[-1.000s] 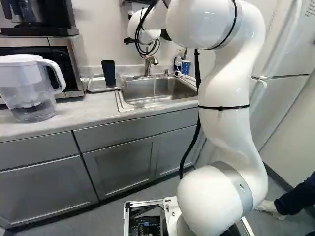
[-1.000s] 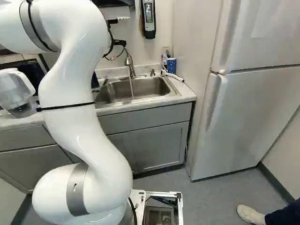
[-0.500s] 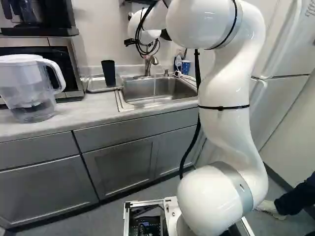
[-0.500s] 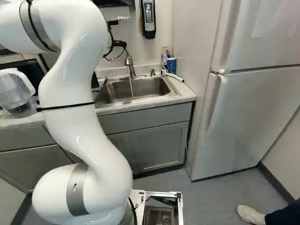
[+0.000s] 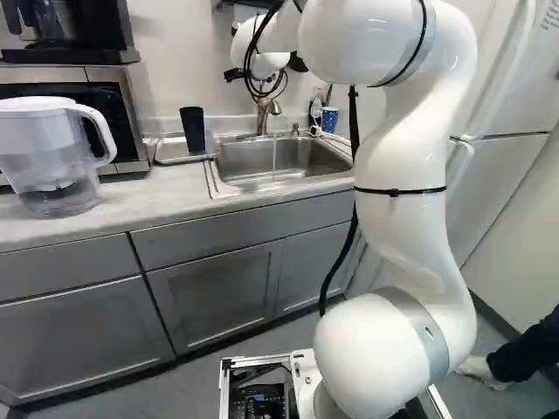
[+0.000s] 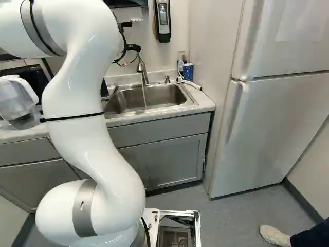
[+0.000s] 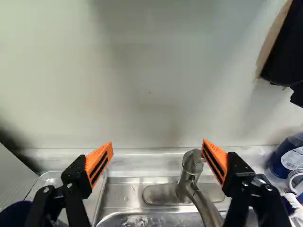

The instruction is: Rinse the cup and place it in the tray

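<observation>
A dark cup stands on the tray at the left of the sink. In the wrist view, part of the dark blue cup shows beside one finger, with the tray next to it. The gripper is open, its orange pads wide apart with nothing held. It faces the wall, above and behind the sink's back rim; the faucet shows below, close to the other finger. Thin water runs from the faucet into the basin. In both base views the gripper's fingers are hidden.
A clear pitcher stands on the counter before a microwave. Right of the sink are a blue patterned cup and a bottle. A black dispenser hangs on the wall. A fridge stands at the right.
The arm's upper part and wrist have shifted slightly to the right in the left base view. The base, the dark cup and the tray have stayed put.
</observation>
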Available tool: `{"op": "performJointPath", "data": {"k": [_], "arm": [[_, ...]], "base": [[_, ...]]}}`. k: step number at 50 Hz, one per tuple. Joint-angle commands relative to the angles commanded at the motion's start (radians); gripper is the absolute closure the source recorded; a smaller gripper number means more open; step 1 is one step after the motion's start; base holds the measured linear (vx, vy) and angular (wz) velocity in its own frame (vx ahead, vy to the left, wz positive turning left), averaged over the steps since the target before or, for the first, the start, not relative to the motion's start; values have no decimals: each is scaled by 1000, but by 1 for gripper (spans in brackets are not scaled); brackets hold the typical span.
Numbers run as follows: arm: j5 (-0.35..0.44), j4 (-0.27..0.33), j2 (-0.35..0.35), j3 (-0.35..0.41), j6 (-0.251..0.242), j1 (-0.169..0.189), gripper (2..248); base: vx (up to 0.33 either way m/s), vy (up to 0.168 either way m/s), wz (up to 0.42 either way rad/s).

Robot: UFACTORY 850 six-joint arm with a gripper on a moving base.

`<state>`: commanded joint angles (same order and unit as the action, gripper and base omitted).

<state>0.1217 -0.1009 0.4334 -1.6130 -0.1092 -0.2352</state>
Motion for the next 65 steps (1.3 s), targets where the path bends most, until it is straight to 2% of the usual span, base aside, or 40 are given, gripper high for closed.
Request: {"op": "performJointPath", "data": {"k": [49, 65], "arm": [[-53, 0, -12, 15, 0, -5, 3], [8, 0, -54, 65, 0, 12, 3]], "base": [[0, 0, 0], [0, 0, 0]]}}
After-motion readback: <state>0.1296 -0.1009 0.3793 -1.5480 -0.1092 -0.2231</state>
